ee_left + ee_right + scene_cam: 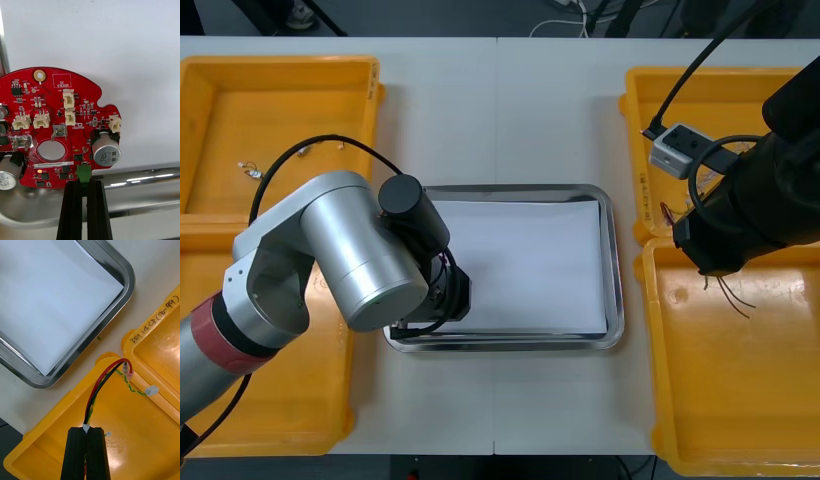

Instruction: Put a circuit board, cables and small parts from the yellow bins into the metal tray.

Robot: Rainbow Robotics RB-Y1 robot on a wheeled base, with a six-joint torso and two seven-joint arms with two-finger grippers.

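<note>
A round red circuit board (pixel 63 127) hangs from my left gripper (pixel 84 182), which is shut on the green connector at the board's edge. The board sits just over the metal tray's (pixel 142 180) rim and its white inside. From above, my left arm (pixel 350 250) covers the left end of the tray (pixel 612 260). My right gripper (pixel 88 430) is shut on a red and yellow cable (pixel 103 378) above the corner of a yellow bin (pixel 146 442). The cable's (pixel 728 292) ends dangle under the right arm over the near right bin (pixel 740 390).
The tray (pixel 123 296) lies a short way from the right gripper, with bare table between. A second bin (pixel 165 341) with a handwritten label adjoins. Small metal parts (pixel 248 168) lie in the far left bin (pixel 280 120). The far right bin (pixel 730 95) lies behind the right arm.
</note>
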